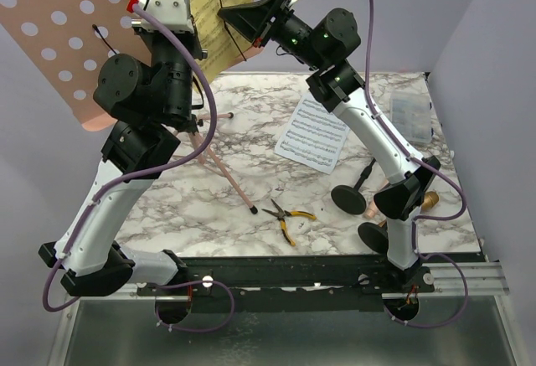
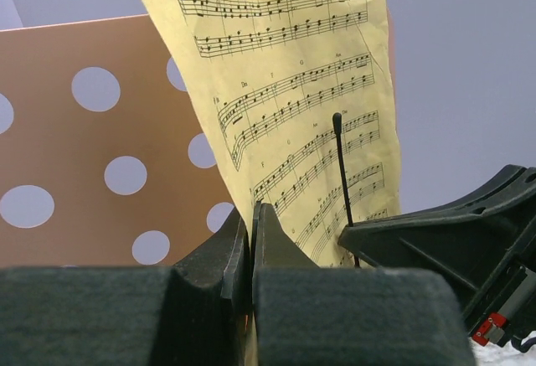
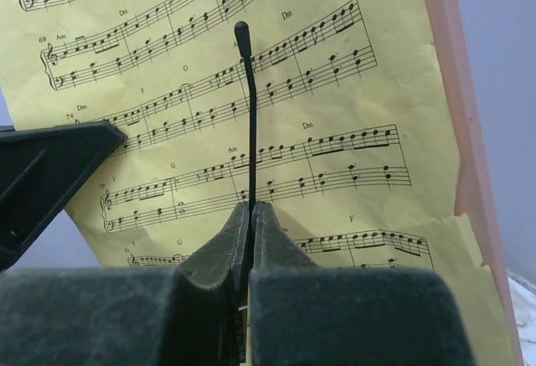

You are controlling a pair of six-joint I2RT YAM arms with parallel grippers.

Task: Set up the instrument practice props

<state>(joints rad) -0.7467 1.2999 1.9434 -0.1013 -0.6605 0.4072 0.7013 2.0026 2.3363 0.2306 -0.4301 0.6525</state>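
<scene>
Lying nearest, on the right of the marble table (image 1: 251, 123) and close against the right arm (image 1: 377, 140): two black round holders (image 1: 347, 197). Peeking out from behind that same arm, mostly hidden: a gold microphone (image 1: 429, 201) and a pink microphone (image 1: 378, 207). Lying just left of these, near the front edge: yellow-handled pliers (image 1: 286, 217), handles spread.

Standing further back on the left: the pink tripod music rack (image 1: 226, 169), thin legs spreading over the tabletop, perforated desk (image 1: 50, 39) rising tilted behind the left arm (image 1: 134, 90). Lying flat right of the legs, at mid-table: a white page (image 1: 312, 134) of printed music. Sitting at the far right edge: a clear plastic box (image 1: 410, 115).

Pinching the left edge of the yellow page (image 2: 285, 90) with the left gripper (image 2: 251, 215), fingers pressed together, and holding it slanted in front of the desk. Clamping the rack's thin black wire page-holder (image 3: 251, 115) with the right gripper (image 3: 252, 211), fingers fully closed around its middle, wire standing upright across the printed staves.
</scene>
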